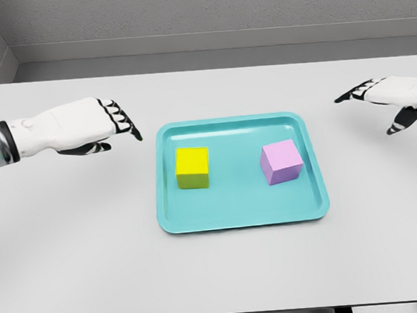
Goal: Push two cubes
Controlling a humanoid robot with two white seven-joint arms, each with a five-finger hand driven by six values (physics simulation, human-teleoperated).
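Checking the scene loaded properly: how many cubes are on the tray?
2. The yellow cube sits on the left side of the teal tray; the pink cube sits on its right side. They are apart, and nothing hides any others.

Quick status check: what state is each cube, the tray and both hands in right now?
yellow cube: upright in tray, left side, untouched.
pink cube: upright in tray, right side, slightly turned, untouched.
tray: flat on table.
left hand: open, left of tray.
right hand: open, right of tray.

Two cubes: one yellow cube (193,167) left, one pink cube (281,161) right. One teal tray (241,215). One white table (216,270). Two hands: left hand (95,125), right hand (394,97).
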